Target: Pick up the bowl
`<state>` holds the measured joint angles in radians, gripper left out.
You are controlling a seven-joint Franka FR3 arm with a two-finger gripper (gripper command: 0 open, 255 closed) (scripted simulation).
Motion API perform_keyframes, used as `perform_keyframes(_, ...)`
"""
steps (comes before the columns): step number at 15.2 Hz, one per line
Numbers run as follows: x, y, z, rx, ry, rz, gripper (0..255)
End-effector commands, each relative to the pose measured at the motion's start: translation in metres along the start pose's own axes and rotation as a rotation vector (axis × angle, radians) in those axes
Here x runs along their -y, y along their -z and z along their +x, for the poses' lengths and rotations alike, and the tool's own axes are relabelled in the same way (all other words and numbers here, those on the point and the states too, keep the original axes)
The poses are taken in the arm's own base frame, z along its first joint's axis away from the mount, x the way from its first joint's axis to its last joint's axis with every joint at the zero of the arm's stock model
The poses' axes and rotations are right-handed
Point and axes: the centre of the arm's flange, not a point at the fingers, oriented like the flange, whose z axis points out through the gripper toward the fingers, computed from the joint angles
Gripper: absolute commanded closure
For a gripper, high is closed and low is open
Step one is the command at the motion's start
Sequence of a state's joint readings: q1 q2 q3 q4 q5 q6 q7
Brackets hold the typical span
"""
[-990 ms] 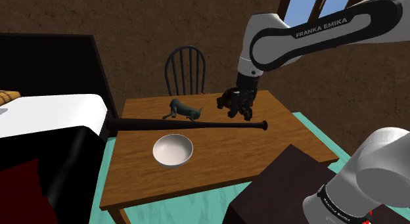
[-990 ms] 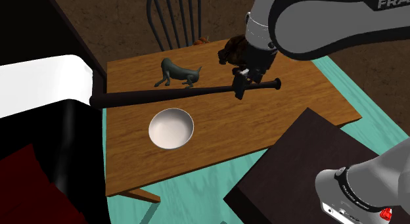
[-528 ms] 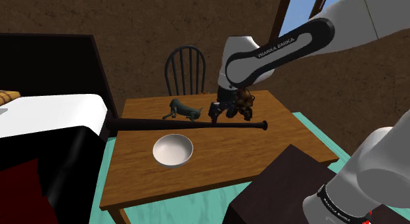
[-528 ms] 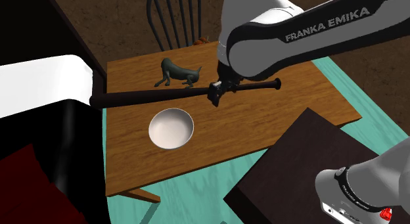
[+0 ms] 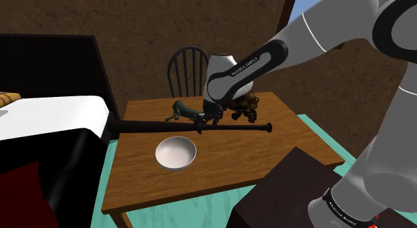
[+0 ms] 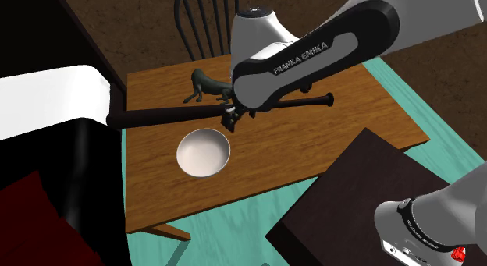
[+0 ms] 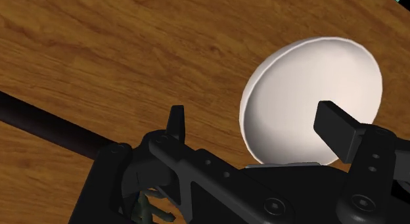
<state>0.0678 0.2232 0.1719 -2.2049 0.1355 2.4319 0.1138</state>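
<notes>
A white bowl (image 5: 176, 153) (image 6: 203, 153) stands upright on the wooden table (image 5: 274, 143), on the near side of a long black bat (image 5: 167, 127). My gripper (image 5: 204, 122) (image 6: 229, 121) hangs low over the bat, just beyond the bowl's far rim and toward the shoulder view's right of it. In the wrist view the gripper (image 7: 256, 127) is open, its two black fingers wide apart. The bowl (image 7: 312, 91) lies ahead, mostly by the right finger (image 7: 336, 126), untouched. Nothing is held.
The bat (image 6: 168, 115) (image 7: 46, 127) spans the table. Behind it stand a dark animal figurine (image 5: 188, 111) (image 6: 204, 83) and a brown object (image 5: 246, 101). A chair (image 5: 188, 69) is at the far edge, a white-topped bed (image 5: 47, 120) at the left, my dark stand (image 5: 287, 190) in front.
The arm has swung toward the shoulder view's left, from over the brown object to above the bat near the bowl. The fingers stayed open. The bowl has not moved.
</notes>
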Motion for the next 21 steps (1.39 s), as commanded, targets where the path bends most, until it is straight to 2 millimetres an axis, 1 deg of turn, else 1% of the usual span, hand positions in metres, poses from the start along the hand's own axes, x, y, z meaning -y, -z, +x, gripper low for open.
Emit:
perform_keyframes(1, 0.006, -0.021, 0.018, -0.005, -0.003, 0.007, 0)
perform_keyframes(7, 0.026, -0.077, 0.068, -0.016, -0.010, 0.026, 0)
perform_keyframes(8, 0.026, -0.077, 0.069, -0.016, -0.010, 0.026, 0)
perform_keyframes(14, 0.022, -0.108, 0.069, -0.016, -0.010, 0.026, 0)
perform_keyframes(15, 0.021, -0.117, 0.069, -0.016, -0.010, 0.026, 0)
perform_keyframes(17, 0.021, -0.117, 0.069, -0.016, -0.010, 0.026, 0)
perform_keyframes(18, 0.021, -0.117, 0.069, -0.016, -0.010, 0.026, 255)
perform_keyframes(21, 0.021, -0.117, 0.069, -0.016, -0.010, 0.026, 255)
